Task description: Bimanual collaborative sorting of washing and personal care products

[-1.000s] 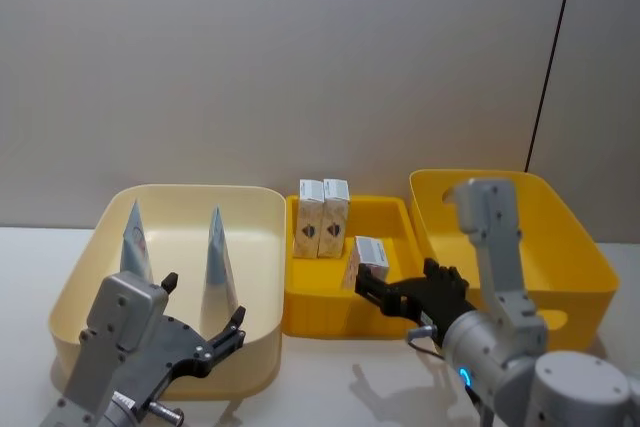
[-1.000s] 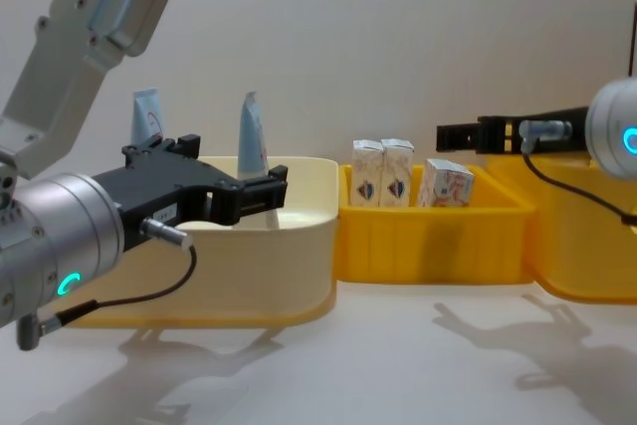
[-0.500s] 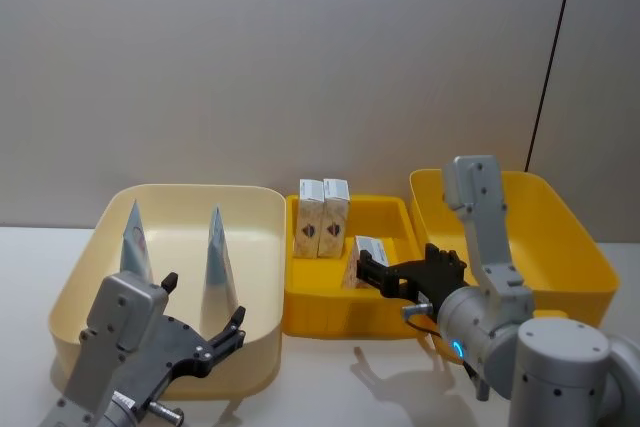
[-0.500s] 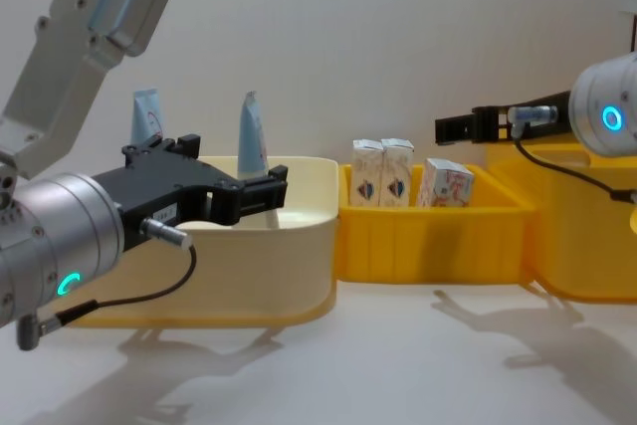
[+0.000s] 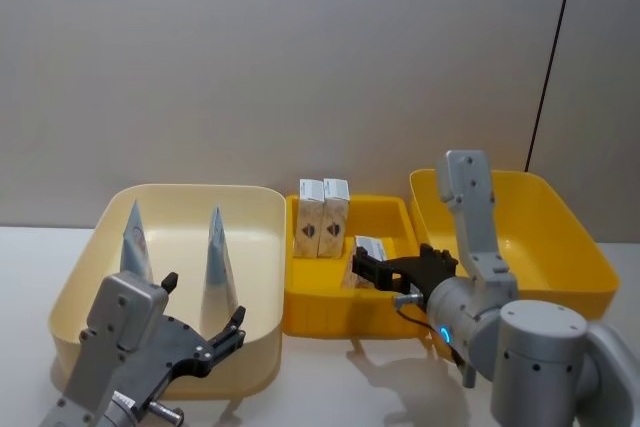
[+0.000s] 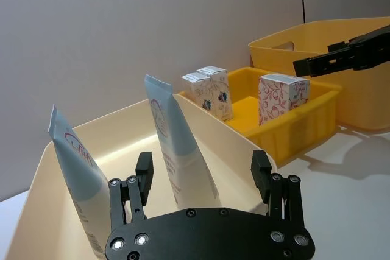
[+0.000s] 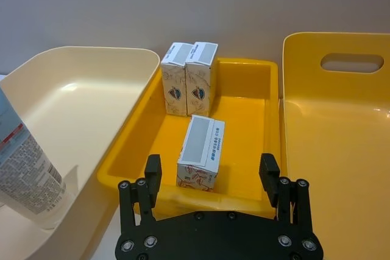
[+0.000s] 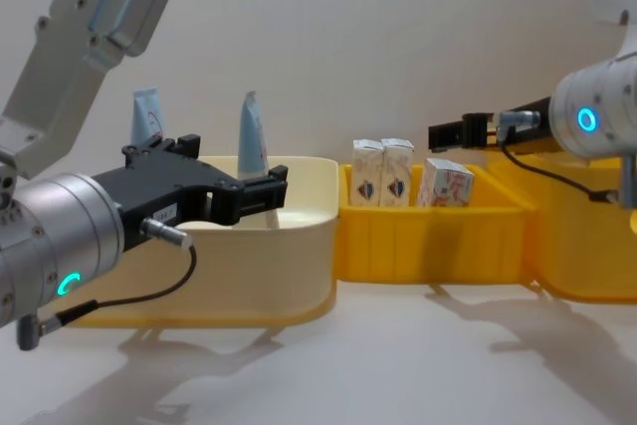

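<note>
Over the middle yellow bin (image 5: 330,317), right gripper's (image 7: 210,164) wide-spread fingers (image 7: 152,173) hover above a carton (image 7: 201,147).

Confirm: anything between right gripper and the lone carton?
Nothing. Chest view shows bare air between the open right gripper and the lone carton below it.

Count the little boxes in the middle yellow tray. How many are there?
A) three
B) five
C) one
A: a pair of boxes stands at the back of the yellow tray, and a third box stands alone nearer the robot.
</note>
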`<state>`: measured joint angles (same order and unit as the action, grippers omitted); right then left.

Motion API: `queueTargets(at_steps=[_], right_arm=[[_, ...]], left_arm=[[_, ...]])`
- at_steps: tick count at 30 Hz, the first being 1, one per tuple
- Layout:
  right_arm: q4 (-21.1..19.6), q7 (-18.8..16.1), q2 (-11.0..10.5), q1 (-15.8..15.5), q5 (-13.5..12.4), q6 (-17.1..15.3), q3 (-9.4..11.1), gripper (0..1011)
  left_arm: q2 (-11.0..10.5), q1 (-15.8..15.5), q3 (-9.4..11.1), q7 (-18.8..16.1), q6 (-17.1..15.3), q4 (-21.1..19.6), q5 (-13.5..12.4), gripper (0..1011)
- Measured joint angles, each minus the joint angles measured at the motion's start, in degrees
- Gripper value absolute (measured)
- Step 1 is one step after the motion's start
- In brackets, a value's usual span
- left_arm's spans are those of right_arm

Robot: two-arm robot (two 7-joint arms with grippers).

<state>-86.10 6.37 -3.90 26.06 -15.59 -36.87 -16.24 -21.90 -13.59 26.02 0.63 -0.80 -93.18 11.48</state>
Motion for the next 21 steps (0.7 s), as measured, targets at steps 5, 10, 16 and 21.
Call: queueTargets(at_steps=[5, 10, 16, 21], right_arm=[[1.7, 0.1, 0.8, 1.0, 0.0, -0.1, 0.1, 1001], [3.3, 0.1, 1.5, 2.0, 0.2, -0.1, 0.2, 1001], [4.5, -0.1, 2.0, 3.2, 0.7, -0.2, -0.1, 1001], [5.6, -0.2, 2.3, 4.0, 1.1, -0.5, -0.3, 1001]], left_arm=[[0.0, 0.0, 0.0, 0.0, 0.0, 0.0, 0.0, 1003], [0.0, 0.0, 0.0, 0.0, 0.0, 0.0, 0.0, 1003], [0.0, 0.0, 0.0, 0.0, 0.0, 0.0, 0.0, 1003], [0.0, 0.0, 0.0, 0.0, 0.0, 0.0, 0.0, 1003]])
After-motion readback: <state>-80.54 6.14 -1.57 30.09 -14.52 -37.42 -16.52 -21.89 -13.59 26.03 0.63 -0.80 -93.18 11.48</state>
